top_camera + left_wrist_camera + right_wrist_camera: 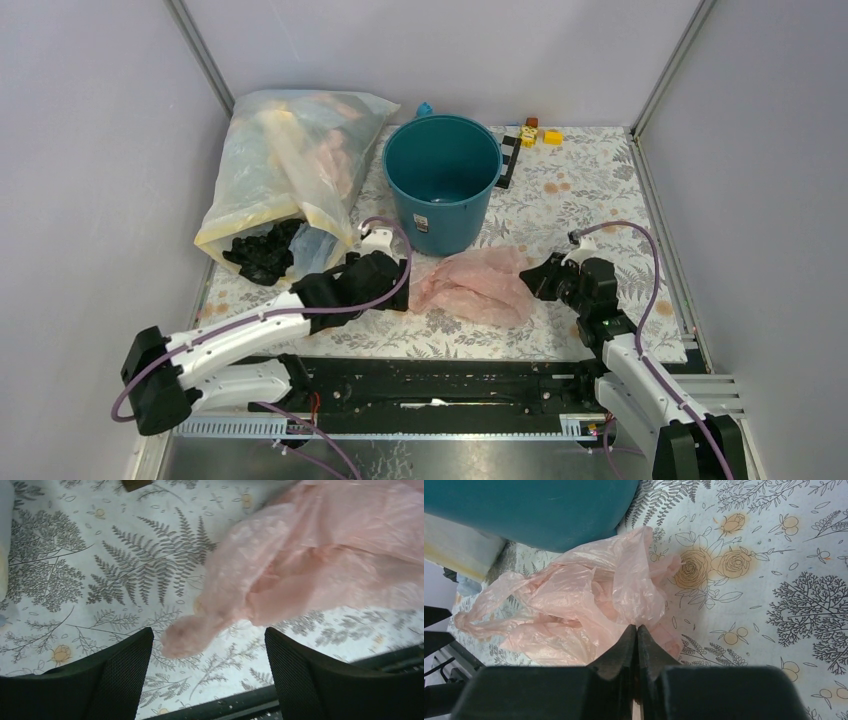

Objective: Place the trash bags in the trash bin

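Pink film, crumpled and light, our trash bag (478, 285) lies on the counter (590, 195) just beside the trash bin (440, 205); we judge it slippery, best pinched at a bunched fold, where our right jaws clamp it, left jaws open.

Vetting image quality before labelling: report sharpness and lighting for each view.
Top external: even light, sharp, trash bin crisp. Left wrist: pink bag slightly blurred, tablecloth sharper, fingers dark. Right wrist: print crisp, fingers in shadow.
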